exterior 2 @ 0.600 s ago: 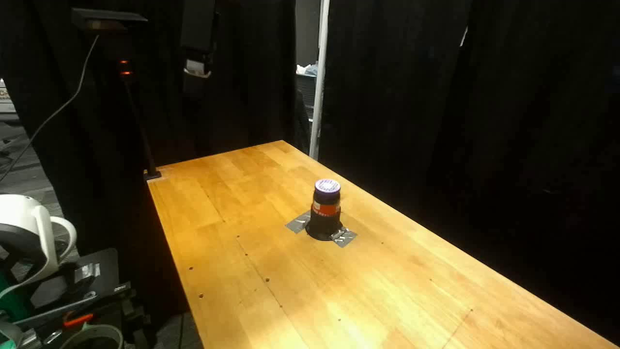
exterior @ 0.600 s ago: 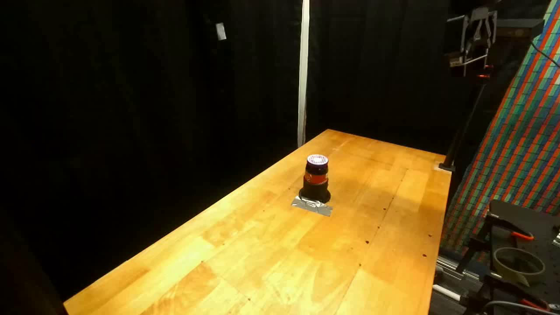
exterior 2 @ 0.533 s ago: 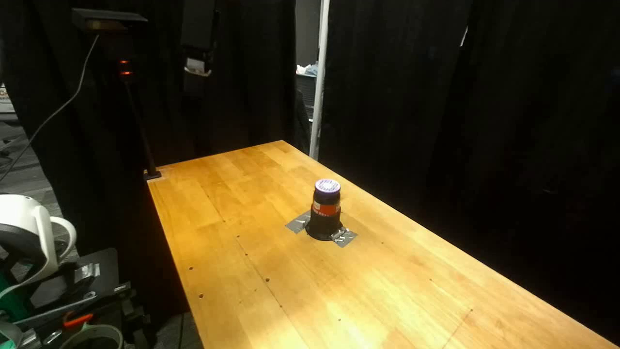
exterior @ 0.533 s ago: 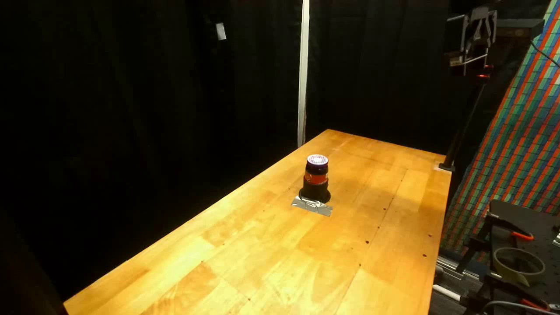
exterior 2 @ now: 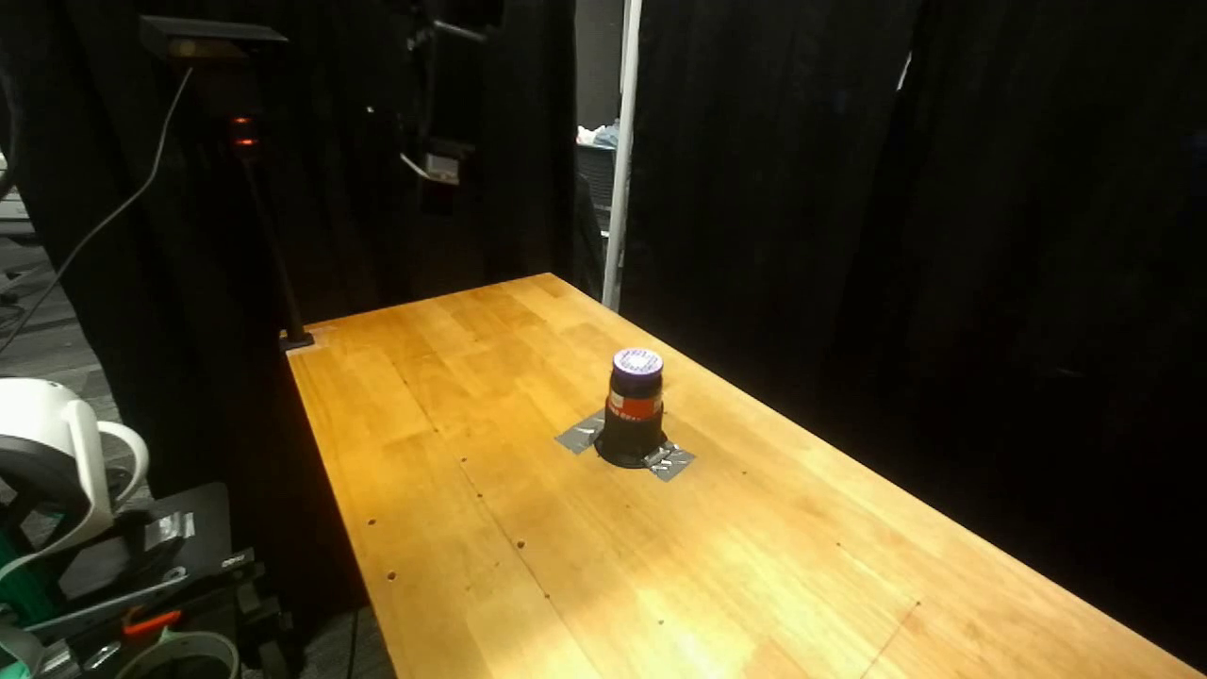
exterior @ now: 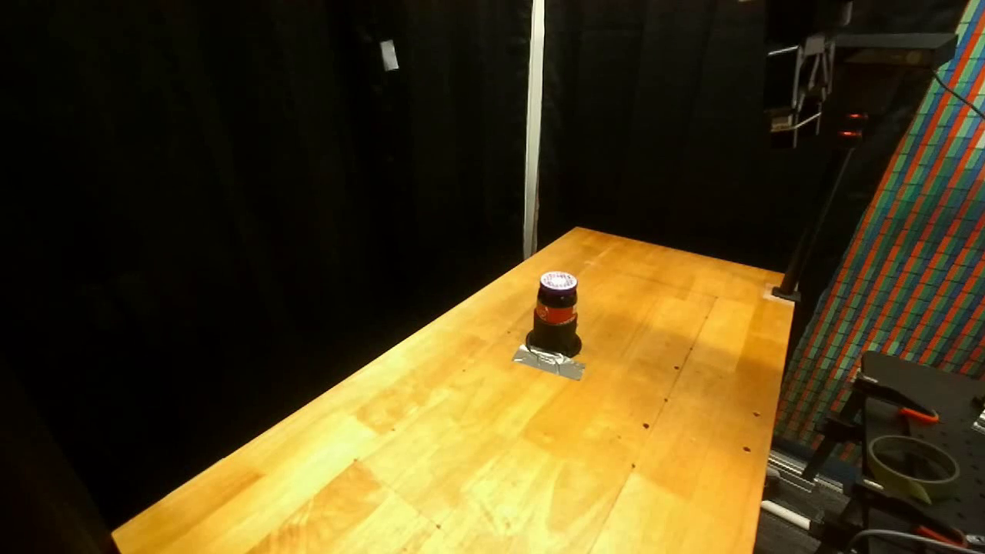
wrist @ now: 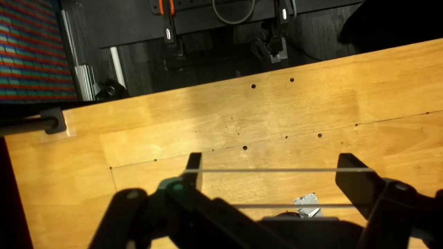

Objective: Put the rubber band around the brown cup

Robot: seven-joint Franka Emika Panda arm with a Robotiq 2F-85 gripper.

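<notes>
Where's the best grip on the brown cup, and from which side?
Probably the upper sides of the brown cup, just below its pale top, from straight above: it stands upright, narrow and round, while silver tape overlaps the flared base.

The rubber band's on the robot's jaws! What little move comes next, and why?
Probably ease the jaws across toward the brown cup before going down. In the wrist view they stand wide apart with the rubber band stretched across them, but in both exterior views they hang high and off to one side of the cup, so lowering here would likely miss.
</notes>
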